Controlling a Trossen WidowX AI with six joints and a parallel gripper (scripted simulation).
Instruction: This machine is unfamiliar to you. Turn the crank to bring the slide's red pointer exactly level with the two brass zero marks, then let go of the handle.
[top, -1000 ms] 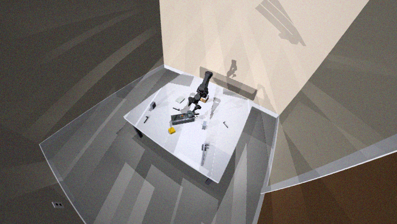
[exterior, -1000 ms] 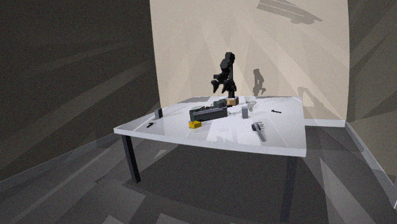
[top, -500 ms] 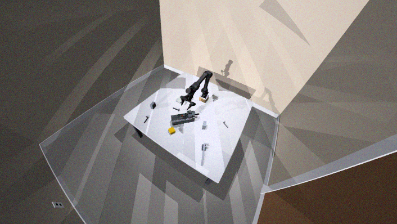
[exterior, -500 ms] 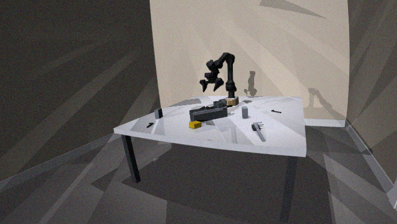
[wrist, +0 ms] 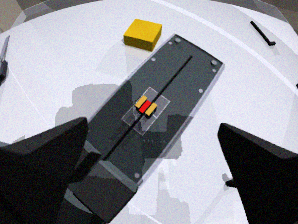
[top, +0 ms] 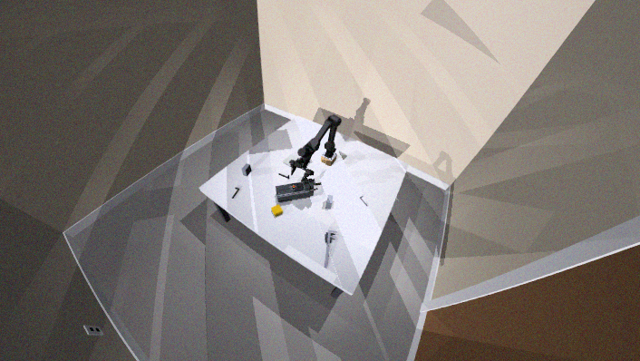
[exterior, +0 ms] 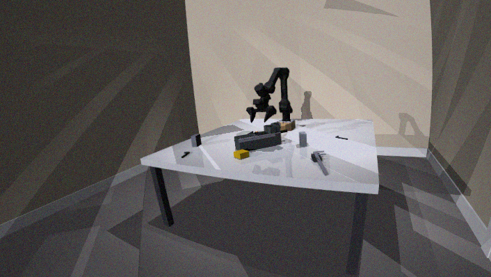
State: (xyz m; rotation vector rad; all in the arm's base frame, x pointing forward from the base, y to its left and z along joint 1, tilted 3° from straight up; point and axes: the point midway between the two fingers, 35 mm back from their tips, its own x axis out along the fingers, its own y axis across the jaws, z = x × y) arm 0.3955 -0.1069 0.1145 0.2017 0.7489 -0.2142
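Note:
The machine (top: 295, 195) (exterior: 259, 142) (wrist: 172, 82) is a long dark grey box with a slot along its top. In the wrist view its red pointer (wrist: 145, 106) lies between the two brass marks and looks about level with them; exact alignment is hard to tell. The crank handle (top: 317, 184) (exterior: 284, 131) sticks out at the machine's right end in the top and exterior views; I cannot make it out in the wrist view. My gripper (top: 300, 175) (exterior: 259, 122) (wrist: 155, 127) is wide open and empty, above the machine, clear of the handle.
A yellow block (top: 276, 210) (exterior: 241, 154) (wrist: 142, 34) lies beside the machine. A grey block (top: 328, 202) (exterior: 302, 139) stands off its crank end. A dark block (top: 247, 170) (exterior: 196, 140), a caliper-like tool (top: 326, 254) (exterior: 321, 164) and small black L-shaped tools (top: 236, 192) (exterior: 186, 154) lie farther out.

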